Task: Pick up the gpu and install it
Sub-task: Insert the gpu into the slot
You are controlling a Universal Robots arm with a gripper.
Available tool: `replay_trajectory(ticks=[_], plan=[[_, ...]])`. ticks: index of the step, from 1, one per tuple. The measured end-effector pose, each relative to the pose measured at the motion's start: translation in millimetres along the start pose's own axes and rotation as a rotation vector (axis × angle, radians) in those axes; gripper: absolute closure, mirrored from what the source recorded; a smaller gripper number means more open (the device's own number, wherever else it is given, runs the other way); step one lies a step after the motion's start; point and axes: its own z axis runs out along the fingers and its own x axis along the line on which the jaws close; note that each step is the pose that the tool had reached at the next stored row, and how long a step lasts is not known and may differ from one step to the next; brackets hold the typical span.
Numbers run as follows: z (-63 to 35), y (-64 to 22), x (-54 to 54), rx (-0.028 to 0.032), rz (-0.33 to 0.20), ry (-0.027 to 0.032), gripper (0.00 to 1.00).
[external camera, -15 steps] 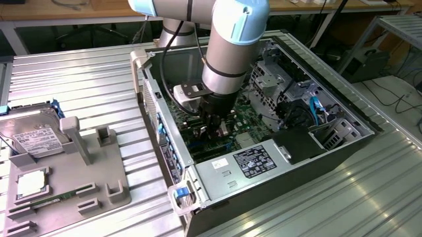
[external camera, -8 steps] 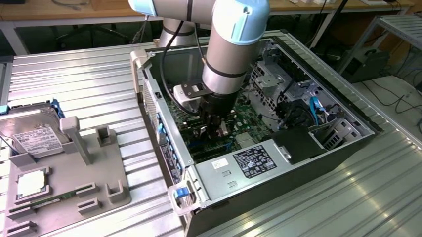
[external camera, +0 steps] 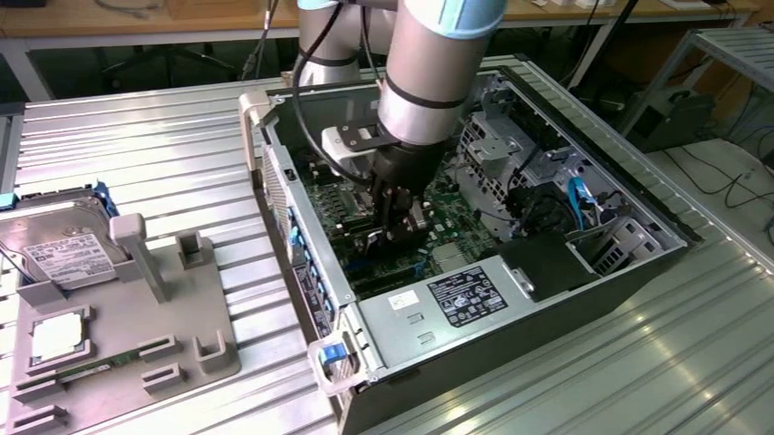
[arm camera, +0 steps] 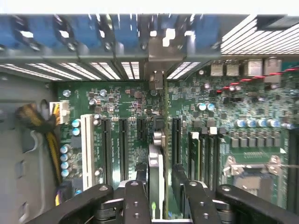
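Deep inside an open computer case [external camera: 677, 237], the robot's black hand [external camera: 390, 220] reaches down over the green motherboard [arm camera: 126, 100]; seen from the wrist, its two fingers [arm camera: 136, 198] flank the gpu [arm camera: 158, 161], which stands on edge between them, upright in the motherboard among the expansion slots; whether the fingers grip the card or stand just off it cannot be told; beyond, the case sits on a ribbed metal desk [external camera: 158, 154]; a grey parts tray [external camera: 181, 340] on the exterior view's left carries a silver hard drive [external camera: 61, 249].
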Motion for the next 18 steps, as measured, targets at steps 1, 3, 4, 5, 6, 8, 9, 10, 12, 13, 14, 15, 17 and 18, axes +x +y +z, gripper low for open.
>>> replay_trajectory(ticks=[1,3,4,5,6,8,9,10,12,13,14,15,17,18], plan=[[-4.8,-0.1,-0.1,-0.0001,0.000,0.0002,0.64],[-14.1,-0.2,-0.5,-0.0001,0.000,0.0006,0.64],[-17.8,-0.2,-0.6,0.0001,0.000,0.0018,0.64],[-20.1,-0.2,-0.8,0.0002,0.000,0.0030,0.64],[-20.2,-0.2,-0.8,0.0002,0.000,0.0030,0.64],[-20.2,-0.1,-0.8,0.0003,0.000,0.0030,0.65],[-20.2,-0.1,-0.8,0.0002,0.000,0.0030,0.65],[-20.2,-0.1,-0.8,0.0002,0.000,0.0031,0.72],[-20.2,-0.1,-0.7,0.0002,0.000,0.0032,0.85],[-20.2,-0.1,-0.8,0.0002,0.000,0.0032,0.85],[-20.3,-0.1,-0.8,0.0002,0.000,0.0032,0.89],[-20.3,-0.1,-0.8,0.0002,0.000,0.0031,0.89],[-20.2,-0.1,-0.8,0.0002,0.000,0.0031,0.89],[-20.3,-0.1,-0.8,0.0002,0.000,0.0032,0.89]])
